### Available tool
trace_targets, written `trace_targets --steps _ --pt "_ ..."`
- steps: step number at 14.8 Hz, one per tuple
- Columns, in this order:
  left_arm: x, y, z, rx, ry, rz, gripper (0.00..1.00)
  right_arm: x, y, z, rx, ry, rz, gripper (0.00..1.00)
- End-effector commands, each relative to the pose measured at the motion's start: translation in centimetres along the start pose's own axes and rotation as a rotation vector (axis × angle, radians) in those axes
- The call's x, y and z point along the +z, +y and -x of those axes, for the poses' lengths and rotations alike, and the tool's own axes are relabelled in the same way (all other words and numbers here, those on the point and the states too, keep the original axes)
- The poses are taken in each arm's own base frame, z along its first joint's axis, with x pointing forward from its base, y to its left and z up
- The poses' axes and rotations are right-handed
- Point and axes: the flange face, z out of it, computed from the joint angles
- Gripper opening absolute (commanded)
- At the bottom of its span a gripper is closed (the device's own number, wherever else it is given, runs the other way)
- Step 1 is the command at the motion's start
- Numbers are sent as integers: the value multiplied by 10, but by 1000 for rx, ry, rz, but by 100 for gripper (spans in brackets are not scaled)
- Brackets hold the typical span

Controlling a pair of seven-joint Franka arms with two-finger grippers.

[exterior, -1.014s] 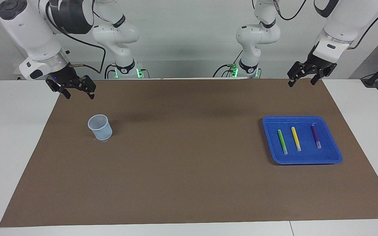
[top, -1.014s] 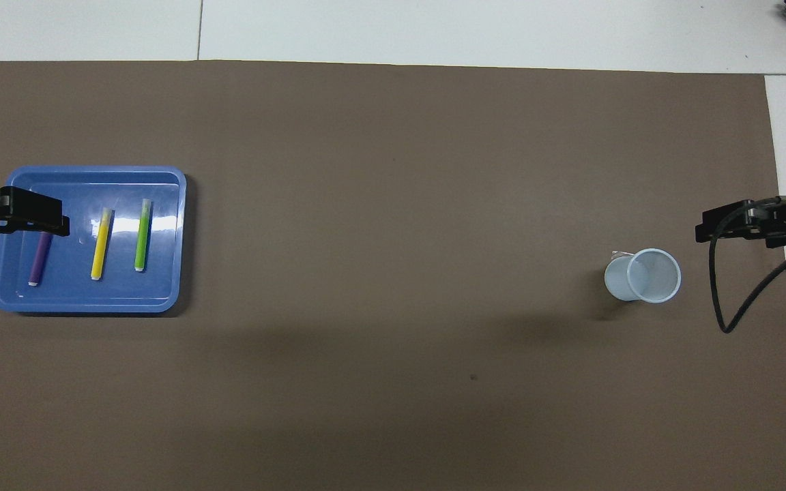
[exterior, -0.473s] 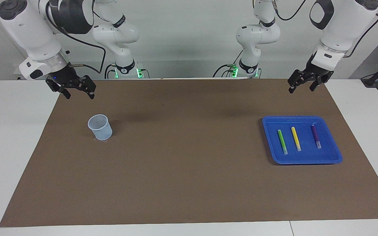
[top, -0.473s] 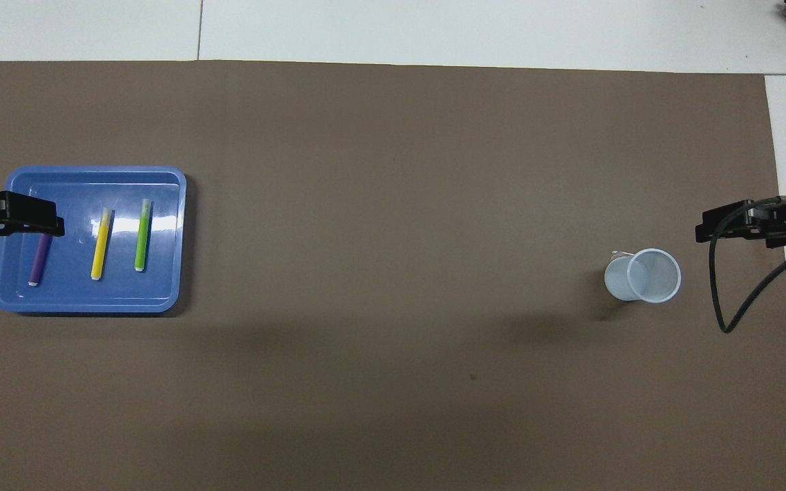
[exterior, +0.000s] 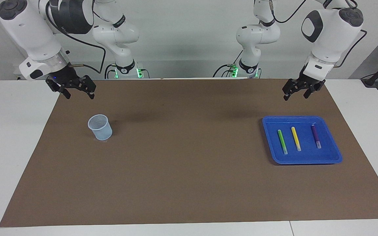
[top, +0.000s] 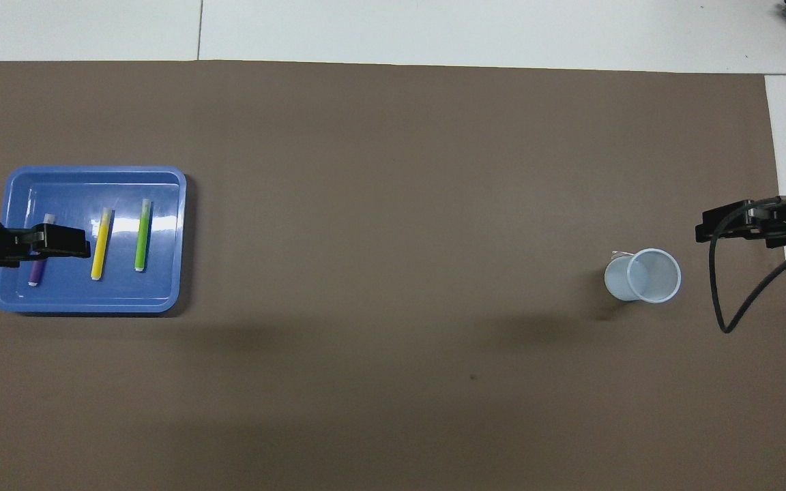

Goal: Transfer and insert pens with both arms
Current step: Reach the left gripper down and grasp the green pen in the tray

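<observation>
Pens (exterior: 296, 139) lie in blue tray (exterior: 335, 157) – cup (exterior: 100, 127) well apart; left tool (exterior: 295, 94), right tool (exterior: 76, 93) both wide, empty.

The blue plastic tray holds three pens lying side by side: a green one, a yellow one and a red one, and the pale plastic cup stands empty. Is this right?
Not quite. The third pen is dark purple, not red, as the facing view shows. The rest holds: the blue plastic tray also holds the green pen and the yellow pen, and the pale plastic cup stands empty.
</observation>
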Motion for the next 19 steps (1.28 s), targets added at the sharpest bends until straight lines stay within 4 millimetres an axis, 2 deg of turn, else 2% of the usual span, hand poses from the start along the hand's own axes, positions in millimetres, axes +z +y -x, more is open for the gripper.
trace_targets --steps 1,4,8,13,19 --pt "19 -8 6 29 30 -4 100 -3 0 6 -3 7 0 100" --pt "47 -21 -3 39 29 -6 100 -3 0 6 -3 7 0 100" --pt "87 -22 -19 51 23 -6 100 -3 0 6 -3 7 0 100" --pt "120 -22 -34 58 46 -5 100 -3 0 6 -3 7 0 100" --pt "176 -23 -52 63 54 -5 100 -3 0 6 -3 5 0 100"
